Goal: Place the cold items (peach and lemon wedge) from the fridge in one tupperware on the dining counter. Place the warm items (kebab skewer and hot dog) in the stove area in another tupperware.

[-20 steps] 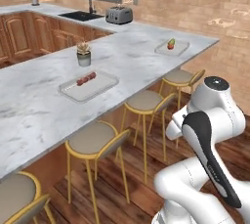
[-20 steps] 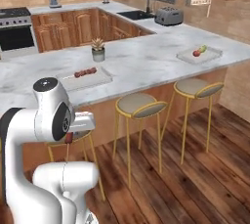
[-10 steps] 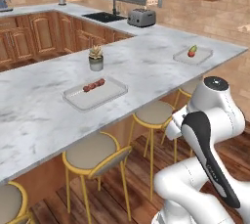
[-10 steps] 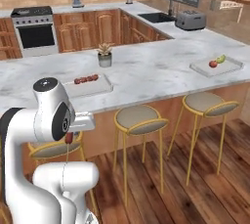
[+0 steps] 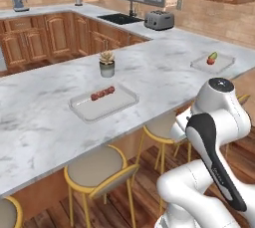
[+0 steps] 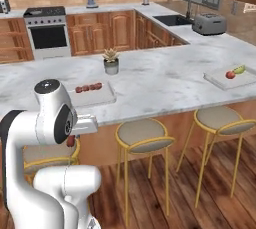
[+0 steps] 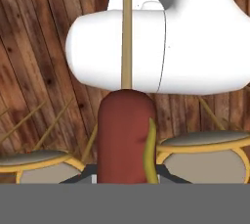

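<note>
In the hand view my gripper (image 7: 124,178) is shut on the hot dog (image 7: 122,140), a red-brown sausage with a yellow streak that stands up between the fingers. In the right base view the hot dog (image 6: 71,140) shows as a red spot under my folded arm, below counter height. The kebab skewer (image 5: 102,93) (image 6: 88,87) lies in a clear tupperware (image 5: 118,103) (image 6: 103,97) on the dining counter. Farther right, the peach (image 5: 210,61) (image 6: 230,74) and lemon wedge (image 5: 213,55) (image 6: 240,69) lie in a second tupperware (image 5: 225,62) (image 6: 218,80).
A small potted plant (image 5: 107,65) (image 6: 111,63) stands behind the skewer tupperware. Yellow-legged stools (image 5: 97,170) (image 6: 142,133) line the counter's near side on the wooden floor. A toaster (image 5: 159,20) and sink sit on the back counter, and a stove (image 6: 47,33) is at the far left.
Both base views have shifted as the base moved: the counter, both tupperwares and the stools now sit further right in the pictures and look closer. The arm's pose and its grip are unchanged.
</note>
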### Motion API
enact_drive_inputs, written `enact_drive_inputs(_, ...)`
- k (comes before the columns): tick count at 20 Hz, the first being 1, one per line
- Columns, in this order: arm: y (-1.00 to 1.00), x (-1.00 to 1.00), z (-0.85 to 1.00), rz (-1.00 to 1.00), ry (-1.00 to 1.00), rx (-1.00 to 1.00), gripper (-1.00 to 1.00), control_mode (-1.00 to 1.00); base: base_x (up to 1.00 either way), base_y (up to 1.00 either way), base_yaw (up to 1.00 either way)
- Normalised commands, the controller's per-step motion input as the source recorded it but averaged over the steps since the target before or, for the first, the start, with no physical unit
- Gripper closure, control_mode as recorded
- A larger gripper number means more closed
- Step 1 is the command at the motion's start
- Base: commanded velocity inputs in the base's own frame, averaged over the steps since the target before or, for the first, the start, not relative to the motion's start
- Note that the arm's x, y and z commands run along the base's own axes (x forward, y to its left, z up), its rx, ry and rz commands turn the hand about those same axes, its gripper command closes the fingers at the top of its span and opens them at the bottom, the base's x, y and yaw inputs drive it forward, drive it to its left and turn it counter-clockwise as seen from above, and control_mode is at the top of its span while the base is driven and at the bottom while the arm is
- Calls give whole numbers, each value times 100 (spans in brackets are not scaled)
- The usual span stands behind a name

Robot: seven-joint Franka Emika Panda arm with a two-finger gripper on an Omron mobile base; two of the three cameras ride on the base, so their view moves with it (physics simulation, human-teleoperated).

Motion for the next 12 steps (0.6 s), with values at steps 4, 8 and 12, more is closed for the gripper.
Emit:
enact_drive_inputs(4,0,0,0,0,0,0,100,100,61,0,5)
enact_drive_inputs(8,0,0,0,0,0,0,100,100,53,-3,17)
enact_drive_inputs(12,0,0,0,0,0,0,100,100,18,-33,23)
